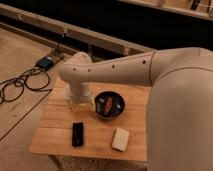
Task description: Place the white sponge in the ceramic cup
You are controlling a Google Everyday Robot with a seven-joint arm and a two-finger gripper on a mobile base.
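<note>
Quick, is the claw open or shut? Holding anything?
Claw: low beside the black bowl; part open. White sponge lies on the table, not held.

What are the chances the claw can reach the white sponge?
Probably yes: the white sponge lies uncovered near the front of the table, bare wood around it; the claw hangs farther back beside the black bowl.

Cream-wht sponge (pixel 120 139), blk bowl (pixel 121 106) & blk flat device (pixel 78 134), light-wood table (pixel 54 129).
</note>
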